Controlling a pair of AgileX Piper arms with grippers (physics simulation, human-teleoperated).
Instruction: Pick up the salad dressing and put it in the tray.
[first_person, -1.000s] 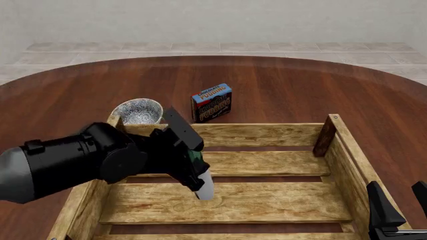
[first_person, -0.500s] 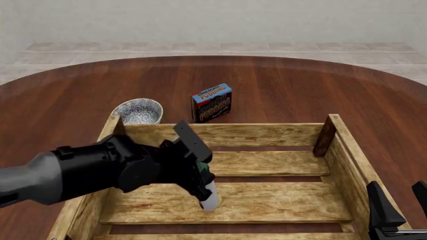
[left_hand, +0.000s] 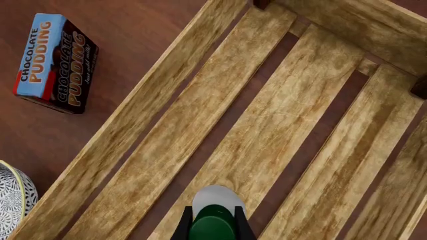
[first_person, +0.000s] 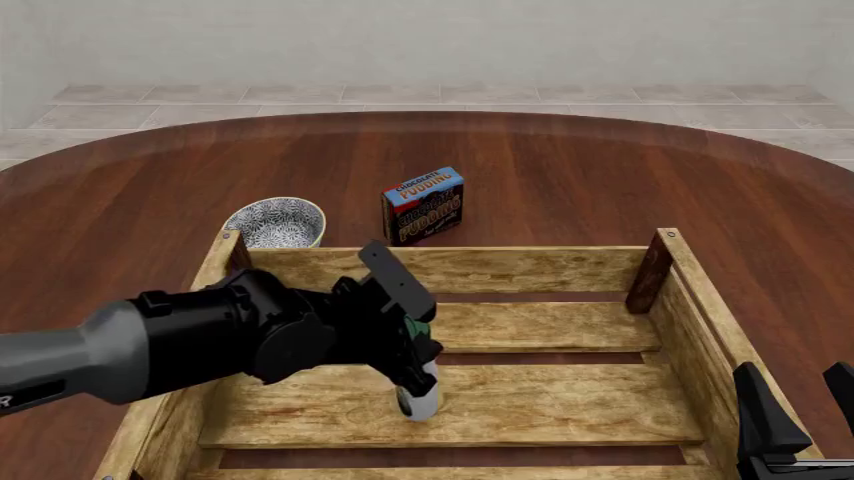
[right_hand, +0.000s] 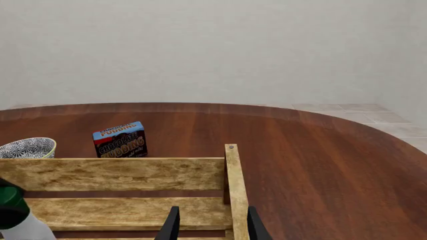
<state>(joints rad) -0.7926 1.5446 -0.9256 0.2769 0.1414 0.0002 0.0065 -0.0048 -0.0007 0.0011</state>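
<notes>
While the left arm reaches in low from the near left side of the desk (first_person: 561, 170), its black forearm slants forward and down over the tray's near-left corner, so that the left gripper (first_person: 415, 368) hangs inside the tray (first_person: 534, 268). Its jaws are clamped on the dark green cap of the salad dressing (first_person: 419, 400), whose white body tilts a little, its base at or just above the middle floor slat (contact cannot be judged). The left wrist view looks straight down the bottle (left_hand: 215, 212): green cap between two dark fingers (left_hand: 184, 227), white shoulder beyond, slats running away underneath.

Only the front view shows the forearm. The right gripper (first_person: 798, 415) sits at the near right, outside the tray's right wall, with its jaws parted and empty; its wrist view frames the tray's corner post between them (right_hand: 208, 225).

Beyond the tray's far wall stand the pudding box (first_person: 423, 206) and, to its left, the patterned bowl (first_person: 276, 222).
</notes>
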